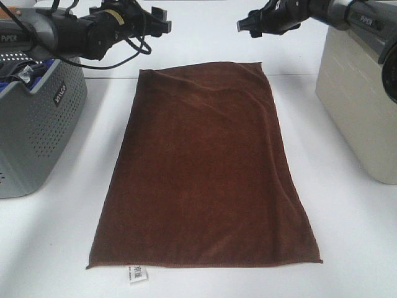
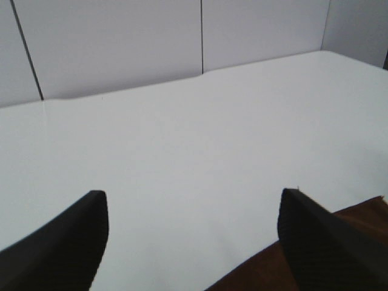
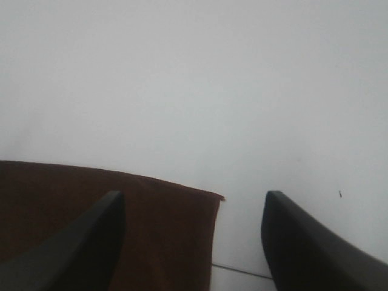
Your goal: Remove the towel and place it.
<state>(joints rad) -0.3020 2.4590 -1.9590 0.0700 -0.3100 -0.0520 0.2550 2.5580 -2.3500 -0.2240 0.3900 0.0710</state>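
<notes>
Two claws were seen hanging above the far corners of the towel [image 1: 208, 171], which lay spread flat on the white table [image 1: 347, 236], its small white tag [image 1: 138, 274] at the near left corner.

Well to the left of the left claw [image 1: 162, 23], a grey perforated basket [image 1: 37, 118] was seen at the table edge. The left claw's fingers [image 2: 57, 242] were held wide apart with nothing between them; only a sliver of the towel's far left corner lay beneath one finger, bare table under the rest. A risk was judged here: if the claw were lowered as it stood, the corner could be missed or only the hem nipped, and the cloth could slip out when lifted.

The right claw [image 1: 243, 26] was likewise held apart and empty, with the towel's far right corner showing in the gap between the fingers. A cleaner hold seemed likely there. An uneven lift was therefore judged possible, so that the towel would be dragged askew or bunched.

To the right of the right claw a beige box [image 1: 360, 99] stood close; a sideways swing could be judged to strike it.
</notes>
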